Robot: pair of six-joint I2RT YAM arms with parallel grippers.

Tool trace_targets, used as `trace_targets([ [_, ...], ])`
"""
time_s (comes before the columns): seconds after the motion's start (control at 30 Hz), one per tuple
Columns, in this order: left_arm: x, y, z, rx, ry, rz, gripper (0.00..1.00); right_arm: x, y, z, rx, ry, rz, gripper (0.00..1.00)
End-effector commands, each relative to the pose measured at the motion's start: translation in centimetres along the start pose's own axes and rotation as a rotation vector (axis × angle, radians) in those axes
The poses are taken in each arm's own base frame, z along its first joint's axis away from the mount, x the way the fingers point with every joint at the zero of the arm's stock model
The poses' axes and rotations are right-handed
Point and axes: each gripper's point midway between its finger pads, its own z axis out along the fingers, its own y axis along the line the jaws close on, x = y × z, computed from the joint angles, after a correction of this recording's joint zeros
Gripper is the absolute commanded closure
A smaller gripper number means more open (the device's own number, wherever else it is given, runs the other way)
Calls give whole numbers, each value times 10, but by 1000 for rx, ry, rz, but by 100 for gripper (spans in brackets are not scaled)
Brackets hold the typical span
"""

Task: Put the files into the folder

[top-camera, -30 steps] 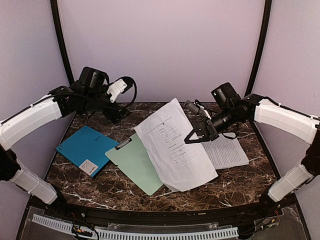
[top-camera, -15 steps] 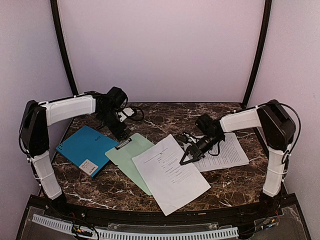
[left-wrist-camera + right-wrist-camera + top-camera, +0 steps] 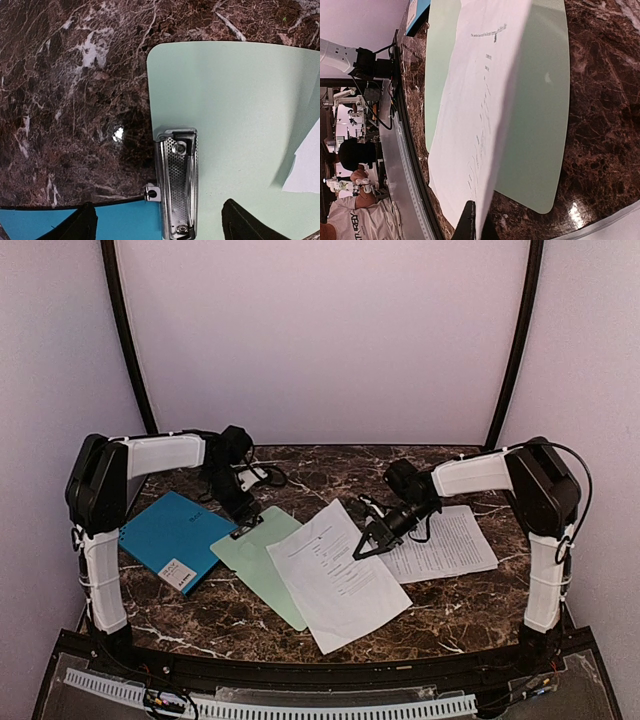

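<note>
Seen from above, the right gripper (image 3: 362, 546) only seems to rest at the right edge of the sparse sheet (image 3: 335, 578). Its own wrist camera settles the matter: the black fingers (image 3: 468, 224) are pinched tight on that edge. The paper slopes up off the pale green clipboard (image 3: 262, 562) (you can see its shadow on the green).

The overhead view gives the layout that neither wrist camera does. The sparse sheet, white with short blocks of black print, lies skewed over the clipboard's right half, its near corner out on the marble table (image 3: 470, 610). The dense sheet (image 3: 445, 545), white and packed with text, lies flat on the table just to the right, its left part under the right gripper. The folder (image 3: 172, 538) is teal-blue, closed and flat at the table's left, just beside the clipboard. It has a small white label (image 3: 178, 573) at its near corner, and both sheets lie off to its right.

The left gripper (image 3: 240, 508) hovers over the clipboard's far corner. Its wrist camera looks straight down on the metal clip (image 3: 175, 186), with the finger tips spread wide on either side of it, holding nothing.
</note>
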Motion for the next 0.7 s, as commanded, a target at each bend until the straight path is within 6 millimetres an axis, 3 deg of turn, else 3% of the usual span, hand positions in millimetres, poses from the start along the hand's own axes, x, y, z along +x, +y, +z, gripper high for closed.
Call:
trace_targets([
  [0.0, -5, -7, 1, 92, -11, 4, 17, -5, 0, -3, 18, -2, -25, 100],
  [0.23, 0, -5, 16, 119, 34, -4, 32, -7, -3, -1, 19, 2, -26, 100],
  [0.67, 11, -10, 30, 200, 72, -25, 47, -2, -5, 0, 19, 4, -21, 100],
])
